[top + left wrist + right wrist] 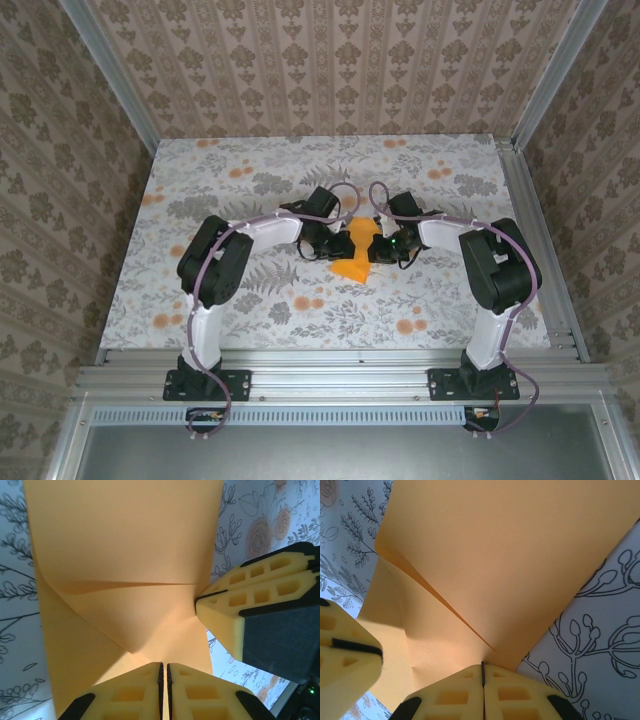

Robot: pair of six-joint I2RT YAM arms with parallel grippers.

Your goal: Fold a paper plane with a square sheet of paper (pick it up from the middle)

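The square sheet of paper [352,262] is bright orange, creased with slanting folds, and lifted just above the middle of the table between my two grippers. In the left wrist view the paper [125,540] spreads away from my left gripper [164,667], whose jaws stand a hair apart with orange showing in the slit. My right gripper [198,600] pinches the paper's right edge there. In the right wrist view the paper [510,545] runs into my right gripper [482,664], jaws pressed together on a fold. From above, the left gripper [338,243] and right gripper [378,248] face each other closely.
The table [250,180] has a pale floral cover with small orange flower prints. Patterned walls close it in at the back and both sides behind metal frame posts [535,95]. A metal rail [330,378] carrying both arm bases runs along the near edge.
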